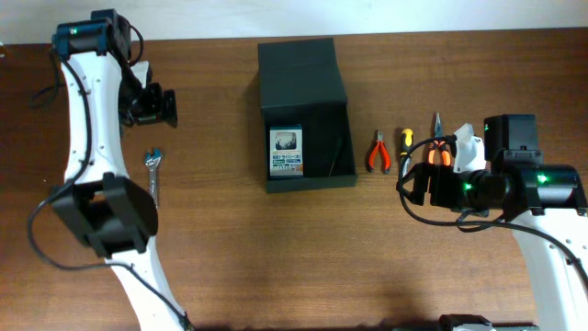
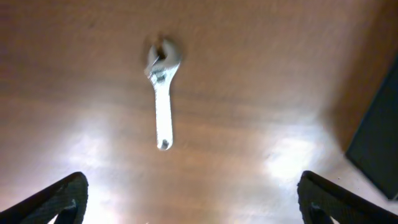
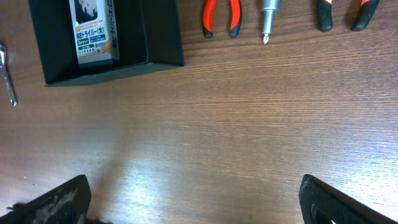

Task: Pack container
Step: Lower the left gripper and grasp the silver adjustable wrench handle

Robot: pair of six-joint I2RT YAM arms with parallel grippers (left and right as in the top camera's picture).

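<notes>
The container (image 1: 306, 115) is a dark green-black box at the table's middle back, its flap lid (image 1: 298, 64) open behind it. A blue-and-white card pack (image 1: 286, 153) lies inside. In the right wrist view the container (image 3: 158, 34) and card pack (image 3: 93, 28) sit at top left. My left gripper (image 1: 154, 106) hangs open left of the container, over the table beyond a silver wrench (image 1: 152, 176). In the left wrist view the wrench (image 2: 163, 93) lies ahead of the open left gripper (image 2: 199, 205). My right gripper (image 1: 424, 184) is open and empty; in its wrist view the right gripper (image 3: 199, 202) is over bare wood.
Right of the container lie red pliers (image 1: 378, 152), a yellow-and-black screwdriver (image 1: 404, 145) and orange pliers (image 1: 439, 152), the last partly under the right arm. The right wrist view shows the red pliers (image 3: 221, 15) and the screwdriver tip (image 3: 268, 18) at its top edge.
</notes>
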